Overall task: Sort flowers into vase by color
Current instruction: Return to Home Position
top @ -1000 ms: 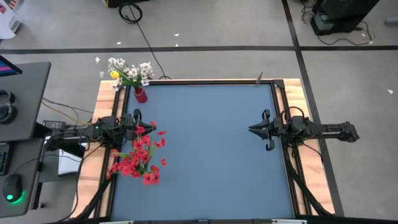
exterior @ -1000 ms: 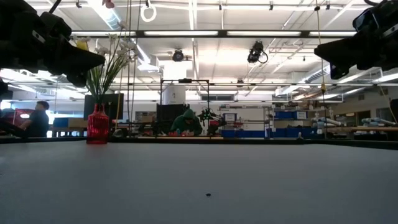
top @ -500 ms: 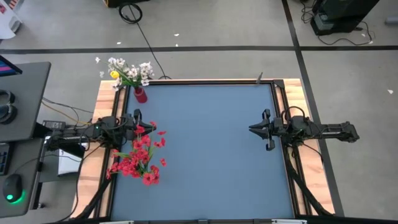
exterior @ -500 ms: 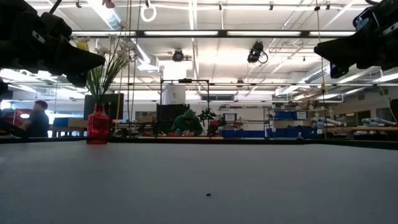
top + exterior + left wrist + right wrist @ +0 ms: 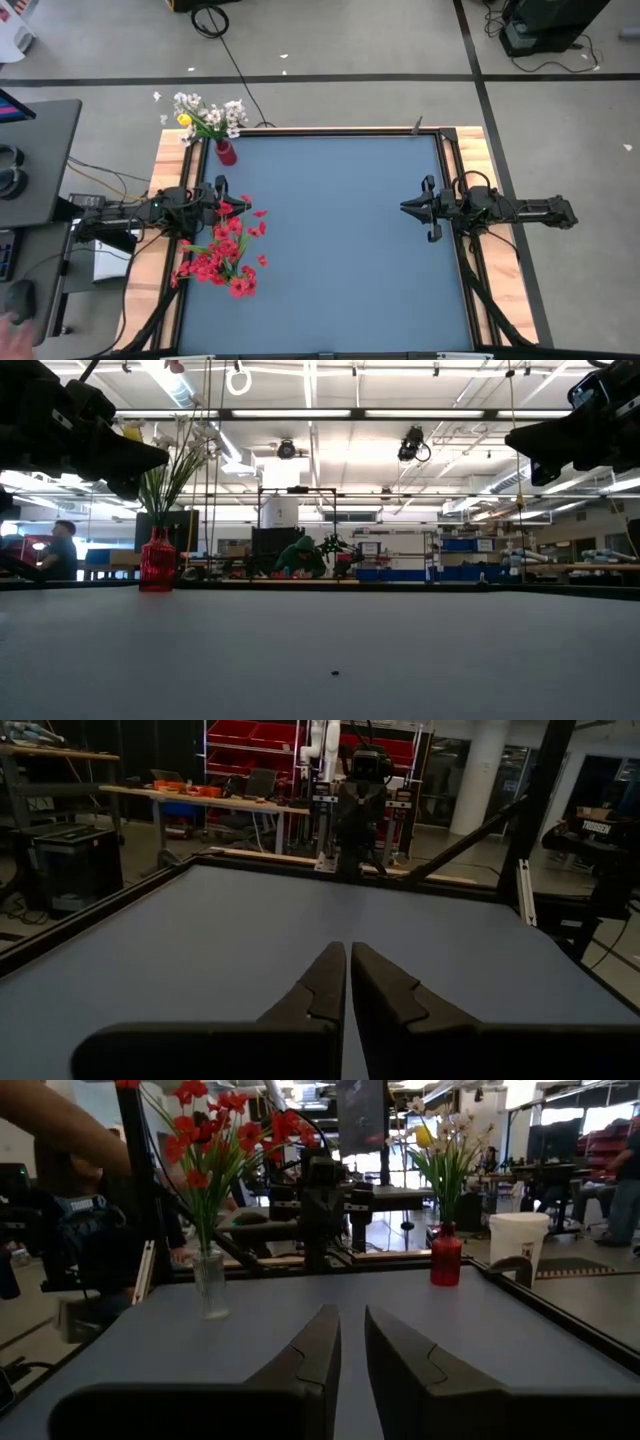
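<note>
Red flowers (image 5: pixel 222 252) stand in a clear glass vase (image 5: pixel 210 1283) near the table's left edge. White and yellow flowers (image 5: pixel 207 114) stand in a small red vase (image 5: pixel 226 152) at the far left corner; it also shows in the low view (image 5: pixel 157 561) and the right wrist view (image 5: pixel 445 1255). My left gripper (image 5: pixel 243 206) hovers shut and empty just beyond the red flowers, pointing toward the table's right (image 5: pixel 346 952). My right gripper (image 5: pixel 404 208) hovers slightly open and empty at the table's right side, pointing left (image 5: pixel 350 1317).
The blue table top (image 5: pixel 340 250) lies bare between the two grippers. A raised frame (image 5: pixel 340 130) runs round its edges. People sit in the room beyond the far edge (image 5: pixel 300 553). A person's arm (image 5: pixel 60 1120) shows beyond the left edge.
Both arms and both vases have kept still. A person's hand has come into the high view at the desk left of the table.
</note>
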